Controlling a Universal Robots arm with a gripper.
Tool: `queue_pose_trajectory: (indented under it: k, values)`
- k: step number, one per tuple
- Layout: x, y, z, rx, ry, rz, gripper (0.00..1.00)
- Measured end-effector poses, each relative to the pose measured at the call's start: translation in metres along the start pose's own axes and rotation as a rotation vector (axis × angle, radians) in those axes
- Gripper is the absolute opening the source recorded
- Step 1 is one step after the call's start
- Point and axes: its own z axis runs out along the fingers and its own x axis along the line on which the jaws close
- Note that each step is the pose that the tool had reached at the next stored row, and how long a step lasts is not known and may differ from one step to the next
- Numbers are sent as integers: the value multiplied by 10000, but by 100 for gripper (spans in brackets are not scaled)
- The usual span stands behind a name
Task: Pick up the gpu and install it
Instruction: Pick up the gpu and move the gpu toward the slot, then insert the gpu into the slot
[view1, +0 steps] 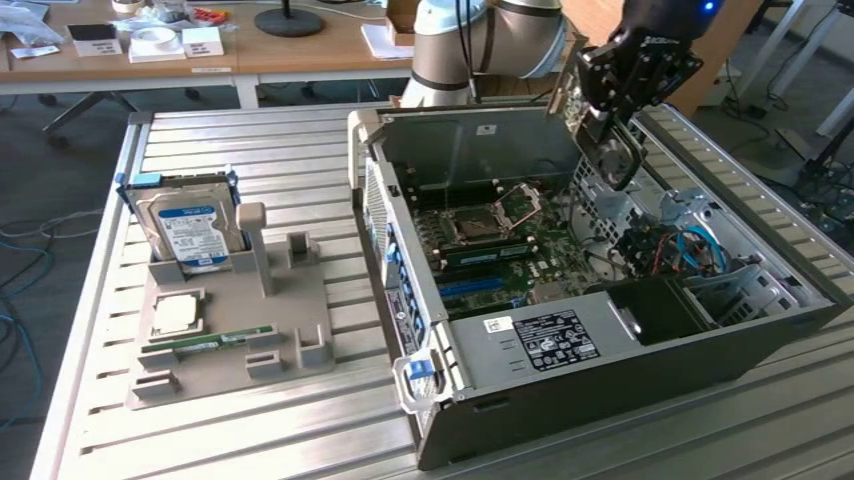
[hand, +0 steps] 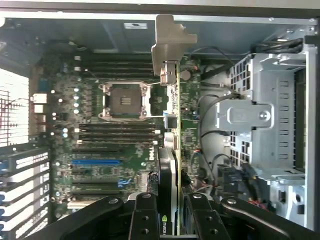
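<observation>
My gripper (view1: 607, 118) hangs over the far side of the open computer case (view1: 601, 400), shut on the gpu (view1: 617, 158). The card hangs below the fingers, above the motherboard (view1: 501, 245), touching nothing else. In the wrist view the gpu (hand: 172, 145) appears edge-on as a thin blade between the two black fingers (hand: 145, 220), with its pale metal bracket (hand: 167, 40) at the far end. My gripper (hand: 173, 215) clamps it on both flat sides. Below it lie the motherboard (hand: 115, 165), its processor socket (hand: 122, 100) and a blue slot (hand: 97, 161).
A drive cage (hand: 265, 120) and loose cables (view1: 667, 250) fill the case beside the card. On the exterior view's left, a grey fixture (view1: 227, 330) holds a hard drive with a blue label (view1: 187, 225), a processor (view1: 178, 312) and a green memory stick (view1: 214, 345).
</observation>
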Motion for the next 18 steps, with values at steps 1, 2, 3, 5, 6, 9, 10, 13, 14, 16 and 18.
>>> queue_pose_trajectory:
  k: [1,2,3,5,6,9,10,13,14,16,18]
  values:
    - [-28,0,0,0,1,-1,27]
    - [-54,1,1,0,0,0,27]
    - [-80,1,1,1,0,1,27]
    - [-131,2,1,1,0,0,27]
    - [-154,3,2,0,1,-1,27]
    - [-213,4,2,1,1,0,27]
    - [-231,4,3,0,1,0,27]
    - [-237,4,3,0,0,0,27]
    - [-237,4,3,0,0,0,27]
    - [-237,4,3,0,0,0,27]
    - [-237,4,3,0,1,0,27]
